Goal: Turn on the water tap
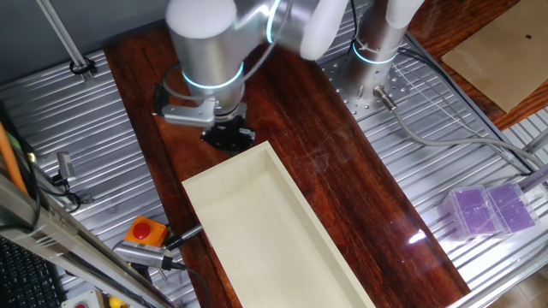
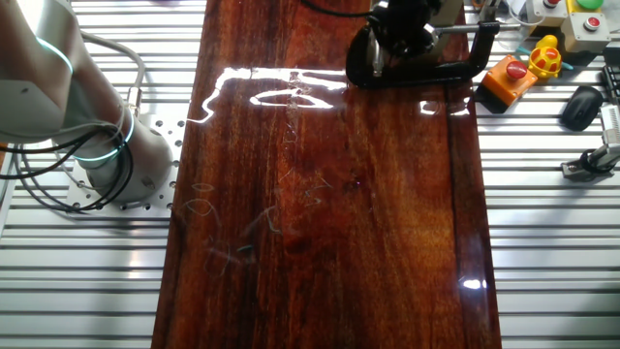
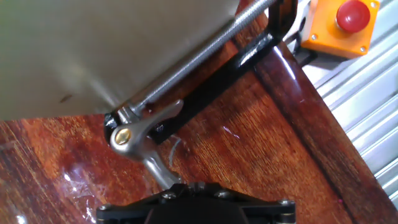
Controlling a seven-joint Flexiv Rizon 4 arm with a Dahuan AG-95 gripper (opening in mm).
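Hand view shows the small, stiff metal water tap clamped, best taken by its lever; the gripper opening cannot be judged

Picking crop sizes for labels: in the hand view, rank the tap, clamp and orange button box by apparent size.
1. clamp, spanning most of the frame.
2. tap and button box look alike; the box is cropped and farther off, so unranked.
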